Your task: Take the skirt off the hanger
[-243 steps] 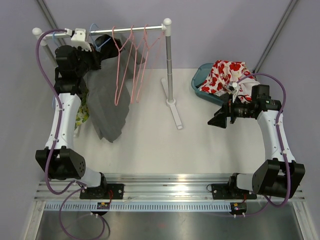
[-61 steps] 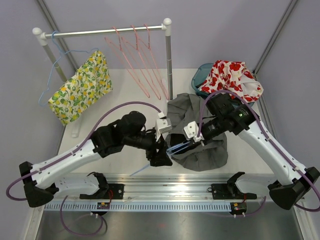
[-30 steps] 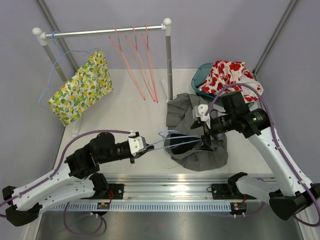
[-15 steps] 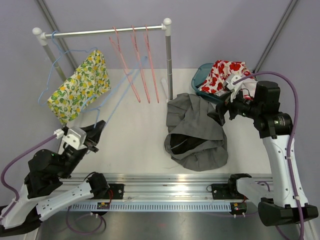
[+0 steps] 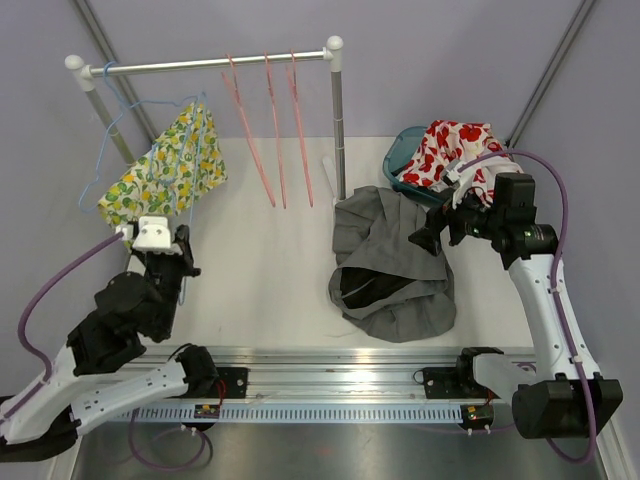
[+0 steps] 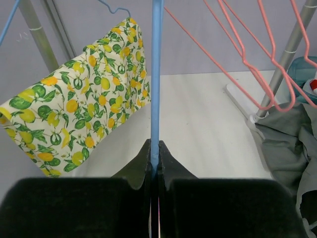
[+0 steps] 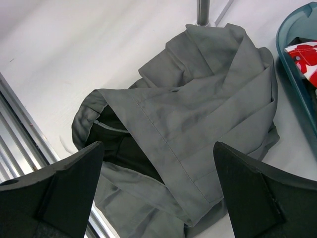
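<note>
Left wrist view showed the left arm's [image 5: 120,320] jaws clamped shut on the thin blue wire hanger [image 6: 156,74], which was bare of cloth and probably held up to go back on the rail. That arm was folded, wrist raised. The crumpled grey skirt [image 5: 395,275] lay free on the white counter [image 5: 270,260]. Above it, the right arm [image 5: 535,270] hung bent, jaws wide open and empty.

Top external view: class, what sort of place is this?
Probably a robotics test bench for clothes handling: a garment rail with pink hangers, a grey skirt on the table.
</note>
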Motion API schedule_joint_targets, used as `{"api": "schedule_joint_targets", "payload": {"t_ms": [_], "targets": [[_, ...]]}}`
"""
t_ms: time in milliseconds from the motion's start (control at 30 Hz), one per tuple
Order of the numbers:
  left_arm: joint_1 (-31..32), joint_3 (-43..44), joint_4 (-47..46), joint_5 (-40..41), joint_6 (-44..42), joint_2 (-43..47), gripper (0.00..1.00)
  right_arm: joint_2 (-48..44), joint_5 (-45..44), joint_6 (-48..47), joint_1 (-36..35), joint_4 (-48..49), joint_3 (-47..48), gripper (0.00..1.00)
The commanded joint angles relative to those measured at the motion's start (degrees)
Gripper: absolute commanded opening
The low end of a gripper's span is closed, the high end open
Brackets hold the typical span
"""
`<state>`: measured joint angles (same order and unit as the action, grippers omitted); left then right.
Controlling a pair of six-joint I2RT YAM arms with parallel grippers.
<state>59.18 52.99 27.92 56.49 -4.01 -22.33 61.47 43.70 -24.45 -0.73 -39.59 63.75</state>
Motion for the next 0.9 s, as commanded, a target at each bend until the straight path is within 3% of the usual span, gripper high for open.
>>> {"api": "schedule_joint_targets", "payload": {"t_ms": [0,100,167,200,233,300,533,867], "targets": [[-0.1,6.6,-2.8,4.4,2.7,-9.5,0.0,-0.6,3.1,1.4,0.3,3.6,-0.6,1.0],[-5.9,10.6,-3.7,-3.5,3.4,-15.8,0.0,-1.4,3.8,1.5,2.1,3.8,-1.3,0.99],[-16.9,15.5,-1.0,-14.9,7.4,-19.1,0.0,-2.0,4.5,1.7,2.5,3.8,-1.6,0.99],[-25.6,16.6,-0.6,-19.8,8.7,-21.8,0.0,-2.1,4.8,1.6,2.6,3.8,-2.0,0.99],[-29.4,19.3,0.1,-27.8,10.9,-23.3,0.0,-2.5,5.2,1.7,2.8,3.8,-2.2,1.0],[-36.5,22.2,0.9,-32.7,12.3,-28.2,0.0,-2.9,5.4,1.6,3.0,3.9,-2.5,0.99],[-45.5,31.3,1.5,-48.5,16.9,-40.1,0.0,-3.6,6.8,1.6,3.9,4.3,-3.1,0.99],[-51.1,39.5,0.2,-56.1,19.6,-54.2,0.0,-3.9,8.3,1.1,4.2,3.8,-3.5,0.99]]}}
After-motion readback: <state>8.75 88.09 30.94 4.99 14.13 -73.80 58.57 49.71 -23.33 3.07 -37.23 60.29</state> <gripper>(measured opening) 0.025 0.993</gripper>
